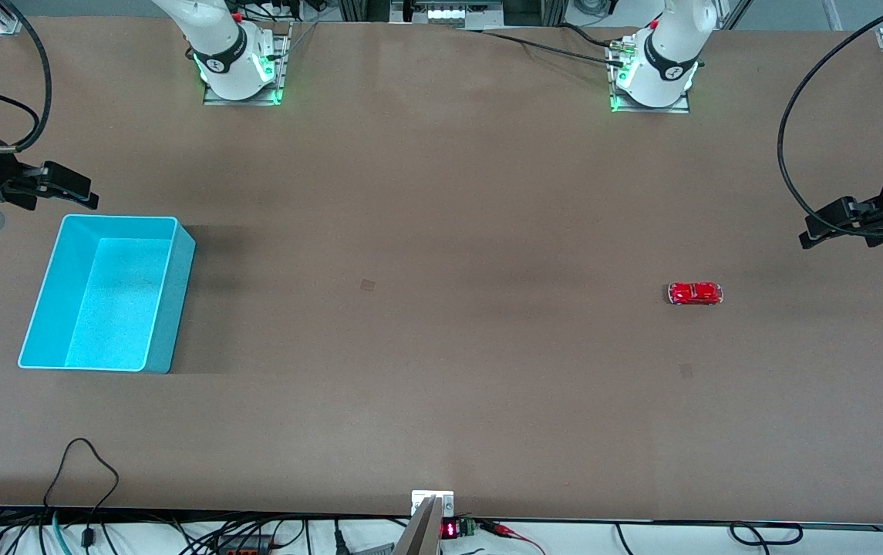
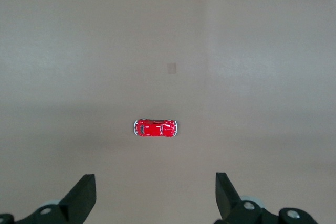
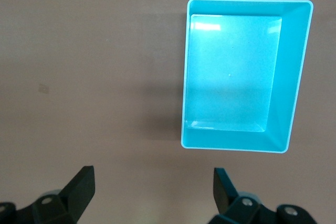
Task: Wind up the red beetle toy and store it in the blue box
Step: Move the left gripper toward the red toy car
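We see the red beetle toy (image 1: 694,294) sitting alone on the brown counter (image 1: 441,401) toward the left arm's end, upright on its wheels with its length running along the counter's long direction. The blue box (image 1: 179,293) stands well apart from it at the right arm's end, open at the top and with nothing in it. Our left gripper (image 1: 813,233) hangs over the counter's edge region close to the toy, its fingers spread wide and holding nothing; in the left wrist view the toy (image 2: 155,128) lies ahead of the two dark fingers (image 2: 84,195). Our right gripper (image 1: 86,193) hangs just by the box's wall that lies farther from the front camera, likewise spread and empty, with the box (image 3: 296,77) in its wrist view; that arm waits. We judge nothing of the task done yet: the toy is neither wound nor stored. It looks light, rigid and glossy, so we expect it to be slippery and apt to roll or squirt out of a pinch. We would take it across its narrow flanks, mid-body, low by the doors rather than on the rounded roof, with the fingers square to its length.
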`<move>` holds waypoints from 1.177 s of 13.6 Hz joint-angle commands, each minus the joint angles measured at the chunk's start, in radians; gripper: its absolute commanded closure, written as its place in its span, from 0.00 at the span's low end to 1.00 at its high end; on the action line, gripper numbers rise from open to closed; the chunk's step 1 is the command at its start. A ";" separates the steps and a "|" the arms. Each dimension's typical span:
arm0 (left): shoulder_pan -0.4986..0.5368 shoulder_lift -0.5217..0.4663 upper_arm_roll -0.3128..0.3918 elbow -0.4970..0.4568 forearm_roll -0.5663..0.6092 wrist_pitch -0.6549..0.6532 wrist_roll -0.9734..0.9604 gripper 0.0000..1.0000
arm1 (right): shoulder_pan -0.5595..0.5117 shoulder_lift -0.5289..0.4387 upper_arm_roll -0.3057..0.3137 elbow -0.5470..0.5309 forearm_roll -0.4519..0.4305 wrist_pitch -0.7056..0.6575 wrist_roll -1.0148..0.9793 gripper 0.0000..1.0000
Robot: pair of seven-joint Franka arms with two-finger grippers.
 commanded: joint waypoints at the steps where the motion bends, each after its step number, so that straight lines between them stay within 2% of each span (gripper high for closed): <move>1: 0.003 -0.034 -0.005 -0.032 0.016 -0.009 0.000 0.00 | -0.002 0.000 0.004 0.009 -0.027 -0.001 0.015 0.00; 5: 0.000 -0.029 -0.013 -0.034 0.025 -0.011 0.000 0.00 | 0.001 0.002 0.005 0.009 -0.044 0.010 0.017 0.00; 10: -0.004 0.047 -0.028 -0.034 -0.036 -0.041 0.021 0.00 | 0.001 0.003 0.007 0.009 -0.041 0.012 0.015 0.00; 14: -0.012 0.124 -0.030 -0.057 -0.037 -0.048 0.301 0.00 | 0.000 0.016 0.005 0.009 -0.034 0.018 0.015 0.00; 16: -0.015 0.139 -0.033 -0.116 -0.022 0.009 0.429 0.00 | 0.000 0.052 0.005 0.010 -0.038 0.016 0.009 0.00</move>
